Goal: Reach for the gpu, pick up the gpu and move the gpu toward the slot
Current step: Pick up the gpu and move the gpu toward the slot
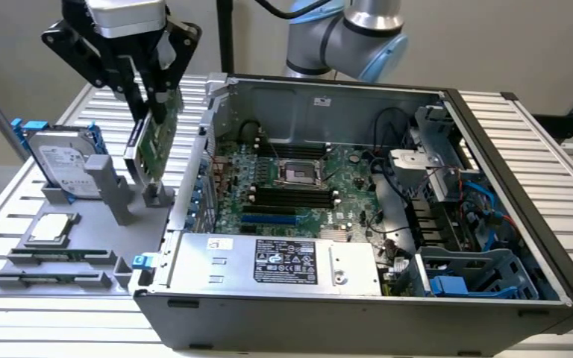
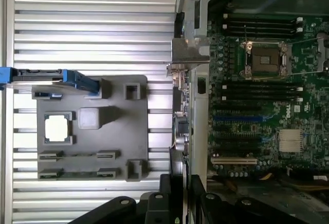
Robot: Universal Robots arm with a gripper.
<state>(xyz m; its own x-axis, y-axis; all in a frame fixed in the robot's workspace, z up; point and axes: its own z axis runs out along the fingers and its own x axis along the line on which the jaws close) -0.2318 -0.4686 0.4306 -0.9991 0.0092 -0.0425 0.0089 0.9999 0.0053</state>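
The gpu (image 1: 153,145), a thin green card with a silver bracket, hangs upright from my gripper (image 1: 154,101), which is shut on its top edge. It is held just above the grey fixture (image 1: 98,250), close to the open computer case's side wall (image 1: 205,142). In the wrist view the gpu (image 2: 181,126) appears edge-on, its bracket (image 2: 190,54) over the case edge, between my fingers (image 2: 165,203). The motherboard's expansion slots (image 1: 266,221) (image 2: 239,117) lie inside the case, beyond that wall.
On the fixture stand a silver hard drive with blue rails (image 1: 63,160), a processor chip (image 1: 53,227) and two memory sticks (image 1: 53,257). A tall grey post (image 1: 107,186) rises beside the gpu. The power supply (image 1: 277,261) fills the case's near corner.
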